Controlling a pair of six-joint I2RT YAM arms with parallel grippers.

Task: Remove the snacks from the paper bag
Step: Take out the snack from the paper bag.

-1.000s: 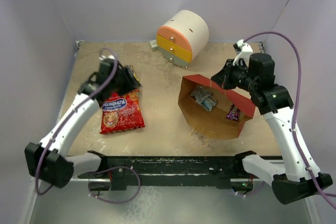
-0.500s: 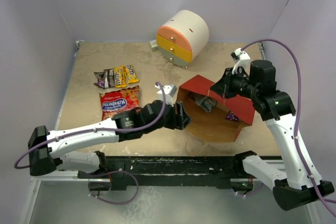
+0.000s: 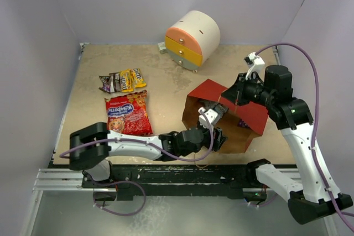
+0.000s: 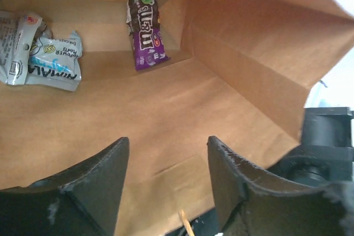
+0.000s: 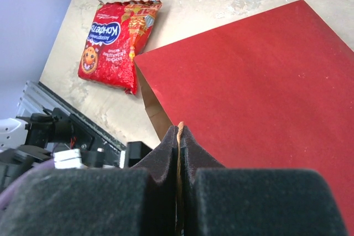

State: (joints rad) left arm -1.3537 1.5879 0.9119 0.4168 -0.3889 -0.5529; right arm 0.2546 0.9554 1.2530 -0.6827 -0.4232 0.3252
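Now my left tool is inside the bag, jaws spread wide, holding nothing. A purple packet stands at the bag's far end, with foil packets beside it. My right tool is pinched tight on the bag's string handle. The crisp packet and candy packets lie on the table, left of the bag.

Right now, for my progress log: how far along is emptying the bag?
Done: the red crisp packet and small candy packets lie on the table. In hand: the right gripper pinches the paper bag by its string handle; the left gripper sits open at its mouth, holding nothing. Left: a purple candy packet and silver foil packets inside.
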